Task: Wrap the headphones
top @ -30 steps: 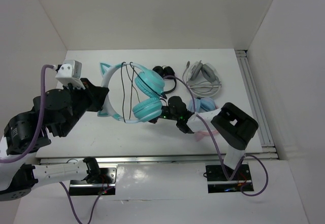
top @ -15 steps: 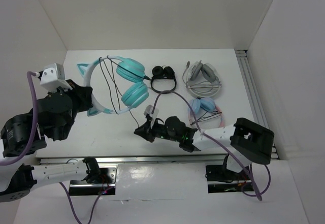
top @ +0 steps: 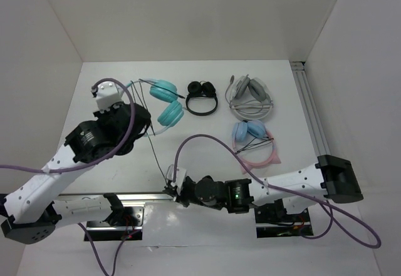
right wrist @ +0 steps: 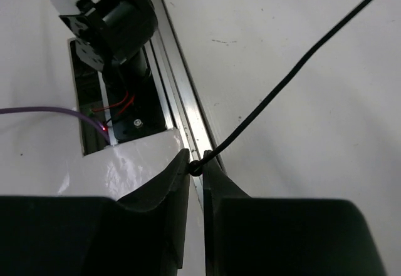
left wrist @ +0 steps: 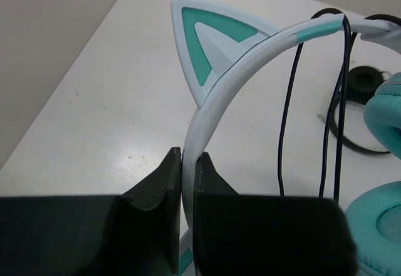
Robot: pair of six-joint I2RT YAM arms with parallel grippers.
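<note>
The headphones [top: 166, 101], teal with a pale headband, are held at the back left of the table. My left gripper [left wrist: 187, 163] is shut on the headband [left wrist: 207, 110] just below a pointed cat ear [left wrist: 213, 44]. Black cable [left wrist: 287, 107] hangs in loops across the band, beside a teal ear cup [left wrist: 383, 110]. From there the cable [top: 158, 157] runs in a straight line down to the table's front edge. My right gripper [right wrist: 196, 166] is shut on the cable [right wrist: 282, 82] there, above the metal rail [right wrist: 178, 76].
Small black headphones [top: 202, 97] lie just right of the teal ones. Grey headphones [top: 249, 97] and pink-and-blue cat-ear headphones [top: 255, 139] lie further right. A rail [top: 313, 119] runs along the right edge. The left arm's base plate [right wrist: 119, 88] is beside my right gripper.
My right gripper has pulled the cable from the table's middle down to the front edge, drawing it straight. The left arm has swung round, shifting the headphones left and back.
</note>
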